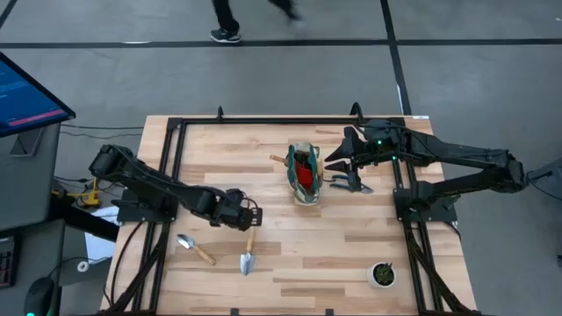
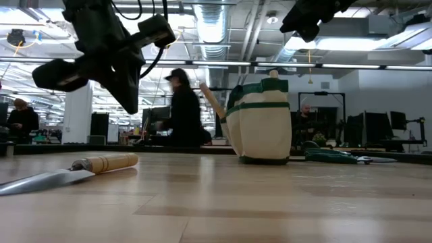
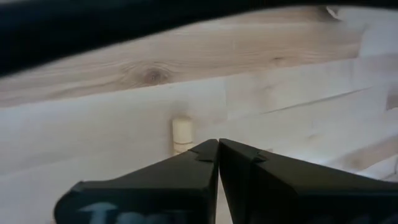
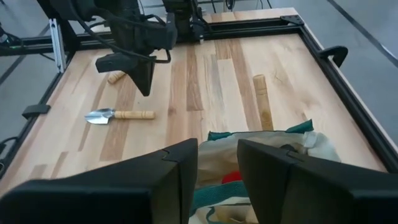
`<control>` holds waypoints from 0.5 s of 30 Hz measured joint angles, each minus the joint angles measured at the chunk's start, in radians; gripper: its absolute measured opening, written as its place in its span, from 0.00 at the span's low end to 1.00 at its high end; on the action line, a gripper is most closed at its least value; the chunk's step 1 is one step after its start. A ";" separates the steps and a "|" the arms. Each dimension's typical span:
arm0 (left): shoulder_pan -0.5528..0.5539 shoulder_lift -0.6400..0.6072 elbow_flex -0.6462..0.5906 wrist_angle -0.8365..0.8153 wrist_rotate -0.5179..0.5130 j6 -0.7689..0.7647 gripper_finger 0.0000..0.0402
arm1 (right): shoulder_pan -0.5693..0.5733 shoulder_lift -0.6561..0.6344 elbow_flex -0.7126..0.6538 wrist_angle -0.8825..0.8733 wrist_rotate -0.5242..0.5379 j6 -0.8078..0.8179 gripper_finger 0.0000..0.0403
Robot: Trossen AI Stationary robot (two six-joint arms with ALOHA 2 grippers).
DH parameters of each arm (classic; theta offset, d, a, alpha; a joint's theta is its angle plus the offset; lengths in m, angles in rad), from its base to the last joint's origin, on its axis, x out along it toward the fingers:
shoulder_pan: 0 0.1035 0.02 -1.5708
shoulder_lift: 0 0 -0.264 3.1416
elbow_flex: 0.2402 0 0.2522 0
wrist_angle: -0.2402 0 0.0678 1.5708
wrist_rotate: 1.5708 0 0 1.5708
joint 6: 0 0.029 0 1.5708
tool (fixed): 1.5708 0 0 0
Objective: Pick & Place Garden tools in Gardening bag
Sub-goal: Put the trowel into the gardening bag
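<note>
The worktop (image 1: 351,254) is made of light wooden boards with a black frame along its edges. Around it is a grey floor. A screen (image 1: 26,96) stands off to the left side. Behind the worktop is a big room with desks and lamps, and a person in dark clothes (image 2: 181,108) stands there.

The bag (image 1: 304,173) sits near the middle of the worktop. It is beige with green trim. Something red (image 1: 305,174) shows inside it, and a wooden handle (image 1: 278,160) sticks out of its left side.

The left pincer (image 1: 248,215) hangs over the front left part of the worktop. Its fingers are pressed together with nothing between them. A trowel (image 1: 248,254) lies just below it, and the end of its handle shows right past the fingertips (image 3: 208,155) in the left wrist view. A second trowel (image 1: 195,247) lies a bit further left.

The right pincer (image 1: 338,162) hangs just to the right of the bag, above its top. Its fingers (image 4: 168,171) are apart and hold nothing. The shears (image 1: 349,183) lie on the worktop beside the bag, under that arm.

Two trowels lie loose, there is one pair of shears, and one bag. A little white pot with a plant (image 1: 383,275) stands at the front right.
</note>
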 joint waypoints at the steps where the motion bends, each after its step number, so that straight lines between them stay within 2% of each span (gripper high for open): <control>1: 0.000 0.002 0.000 0.000 0.000 0.016 0.01 | 0.000 0.000 0.000 0.000 0.000 -0.007 0.27; 5: 0.003 0.000 -0.004 0.002 0.002 0.047 0.01 | 0.000 0.000 0.000 0.003 0.000 -0.013 0.27; 8: 0.003 -0.004 -0.004 0.034 0.034 0.083 0.05 | 0.000 0.000 0.000 0.003 -0.003 -0.013 0.27; 15: -0.013 -0.004 -0.004 0.107 0.058 0.162 0.30 | 0.000 0.000 0.000 -0.001 -0.003 -0.030 0.28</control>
